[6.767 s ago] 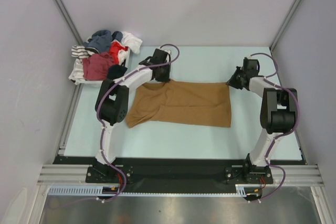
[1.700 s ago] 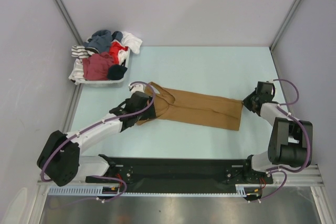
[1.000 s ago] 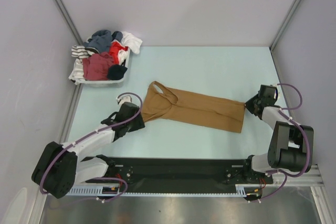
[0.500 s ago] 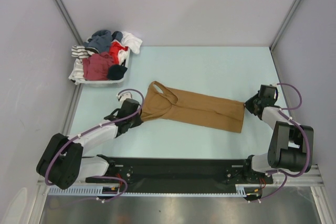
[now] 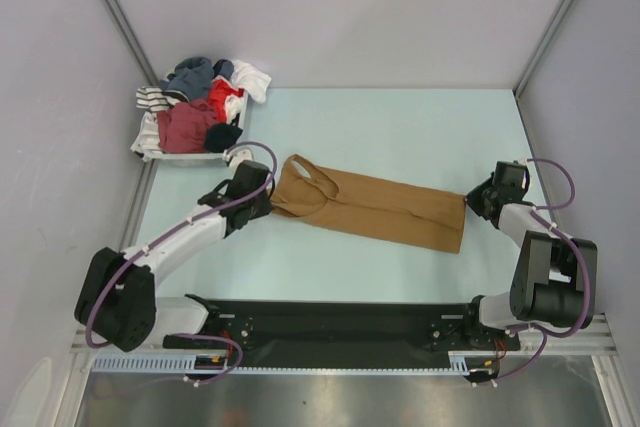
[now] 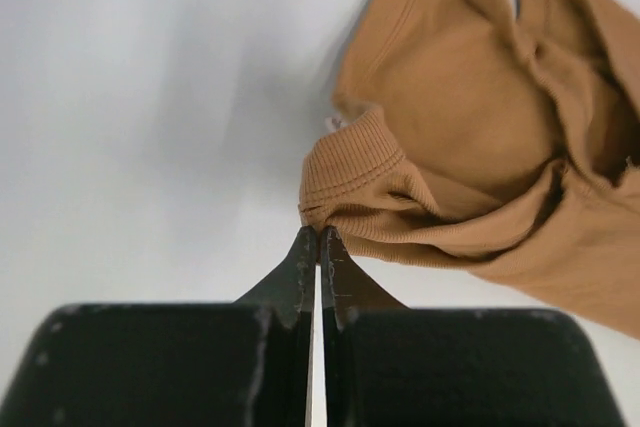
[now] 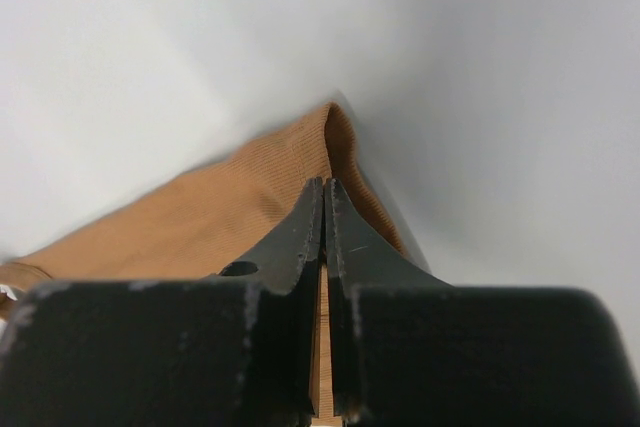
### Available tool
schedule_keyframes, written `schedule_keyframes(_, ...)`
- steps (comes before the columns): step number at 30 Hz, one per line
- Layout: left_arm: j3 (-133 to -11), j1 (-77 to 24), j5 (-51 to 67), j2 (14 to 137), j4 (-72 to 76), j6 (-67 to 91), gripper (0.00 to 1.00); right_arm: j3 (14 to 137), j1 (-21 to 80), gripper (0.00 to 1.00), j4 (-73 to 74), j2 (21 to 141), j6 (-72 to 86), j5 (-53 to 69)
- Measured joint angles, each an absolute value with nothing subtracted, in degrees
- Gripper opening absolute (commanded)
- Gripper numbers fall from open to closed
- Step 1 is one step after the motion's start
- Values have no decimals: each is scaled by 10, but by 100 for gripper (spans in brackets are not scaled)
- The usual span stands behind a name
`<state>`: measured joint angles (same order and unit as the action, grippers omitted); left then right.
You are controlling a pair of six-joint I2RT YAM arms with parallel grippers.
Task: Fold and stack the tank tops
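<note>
The tan-brown tank top (image 5: 375,209) lies folded lengthwise in a long strip across the table, straps at its left end. My left gripper (image 5: 268,194) is shut on the ribbed edge at that left end (image 6: 345,182), its fingertips (image 6: 319,234) pinching the cloth. My right gripper (image 5: 470,197) is shut on the right corner of the hem (image 7: 250,212), its fingertips (image 7: 325,185) closed over the cloth. A dark maroon red top (image 5: 187,125) lies in the pile at the back left.
A white tray (image 5: 185,156) at the back left holds mixed clothes: striped, blue, red, white and dark pieces. The pale table (image 5: 400,127) is bounded by grey walls at back and sides. A black rail (image 5: 330,317) runs along the near edge.
My left gripper has moved left and toward the near edge, at the strip's left end, holding the ribbed edge. The cloth's left end shifted a little with it. The right gripper has moved right and toward the near edge.
</note>
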<state>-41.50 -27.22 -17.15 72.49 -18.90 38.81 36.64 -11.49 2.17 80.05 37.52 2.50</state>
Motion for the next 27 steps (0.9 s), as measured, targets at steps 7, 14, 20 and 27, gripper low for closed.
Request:
schedule_keyframes(7, -515, -272, -200, 795, -255, 375, 22, 366, -115, 0, 19, 804, 375, 28)
schedule_keyframes(14, -590, -272, -206, 864, -280, 361, 82, 366, -115, 0, 18, 805, 375, 30)
schedule_keyframes(20, -594, -271, -209, 865, -280, 337, 83, 366, -115, 0, 18, 805, 375, 32)
schedule_keyframes(27, -528, -238, -194, 831, -250, 325, 78, 366, -115, 4, 18, 811, 375, 37)
